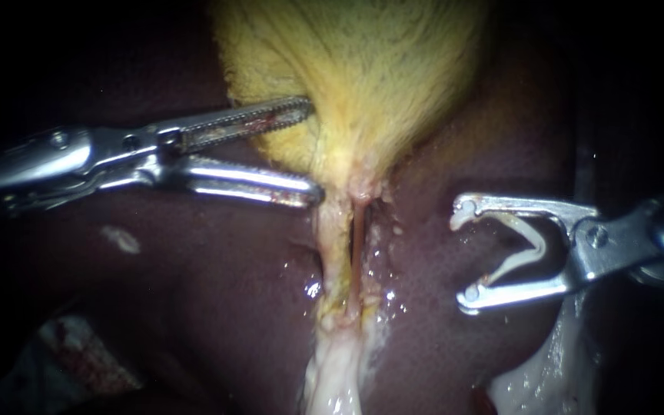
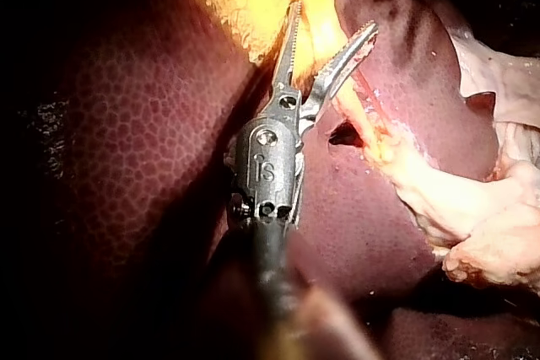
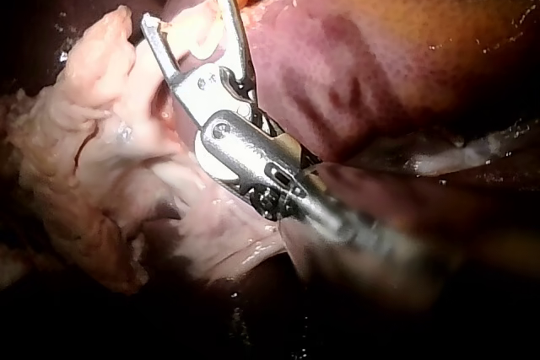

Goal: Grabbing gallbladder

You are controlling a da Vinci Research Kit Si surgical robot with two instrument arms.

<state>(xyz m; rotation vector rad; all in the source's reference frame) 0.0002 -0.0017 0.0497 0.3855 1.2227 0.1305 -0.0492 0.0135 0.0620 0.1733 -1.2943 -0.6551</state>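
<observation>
Two instruments show: the left instrument (image 1: pixel 313 150) and the right instrument (image 1: pixel 463 257). There is one yellow gallbladder (image 1: pixel 378 69) at the far middle and one dark red liver (image 1: pixel 217 269). Two pale strips of tissue show, one (image 1: pixel 336 361) near the middle and one (image 1: pixel 547 369) near right. The number of tubes cannot be told.

Shiny silver metal forms the left instrument (image 1: pixel 310 152) and right instrument (image 1: pixel 463 256), both with round pivot screws.
</observation>
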